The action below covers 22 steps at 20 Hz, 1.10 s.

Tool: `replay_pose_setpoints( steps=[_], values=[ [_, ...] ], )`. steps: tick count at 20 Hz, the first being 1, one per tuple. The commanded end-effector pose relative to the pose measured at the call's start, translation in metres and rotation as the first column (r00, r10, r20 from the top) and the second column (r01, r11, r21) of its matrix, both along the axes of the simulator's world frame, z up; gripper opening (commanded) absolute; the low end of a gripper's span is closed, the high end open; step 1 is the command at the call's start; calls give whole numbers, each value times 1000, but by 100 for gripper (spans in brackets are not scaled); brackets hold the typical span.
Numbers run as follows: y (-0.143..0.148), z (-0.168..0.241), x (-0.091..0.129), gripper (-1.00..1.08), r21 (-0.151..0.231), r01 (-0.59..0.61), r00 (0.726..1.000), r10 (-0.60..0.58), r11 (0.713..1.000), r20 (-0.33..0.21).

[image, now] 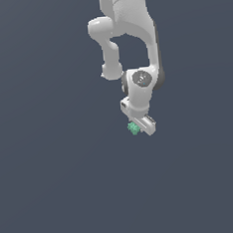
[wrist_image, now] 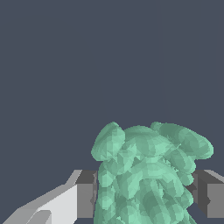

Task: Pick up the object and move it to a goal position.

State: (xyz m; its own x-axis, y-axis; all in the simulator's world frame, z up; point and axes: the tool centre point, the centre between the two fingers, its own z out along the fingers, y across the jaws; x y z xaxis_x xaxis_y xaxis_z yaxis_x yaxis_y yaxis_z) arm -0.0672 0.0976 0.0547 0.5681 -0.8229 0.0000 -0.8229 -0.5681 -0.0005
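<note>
One teal object (wrist_image: 148, 175), apparently within one gripper (wrist_image: 144, 194).

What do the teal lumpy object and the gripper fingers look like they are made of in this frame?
The teal-green object: matte, flat-shaded, faceted lumps with no gloss; the material is open, perhaps rubbery or plastic, and as a simulator render it gives no firmer sign. The gripper: smooth white shell with soft shading, like painted plastic or metal. Its fingers show dull dark-grey inner faces, possibly rubber pads.
</note>
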Motion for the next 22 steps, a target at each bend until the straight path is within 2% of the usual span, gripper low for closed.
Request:
replay_pose_setpoints(
  steps=[1,10,22],
  values=[
    [-3,7,0,-100,0,0,1000,0,1000,1],
    [-23,62,1,-100,1,1,1000,-1,1000,1],
    [-68,186,2,-100,1,2,1000,-2,1000,0]
  ],
)
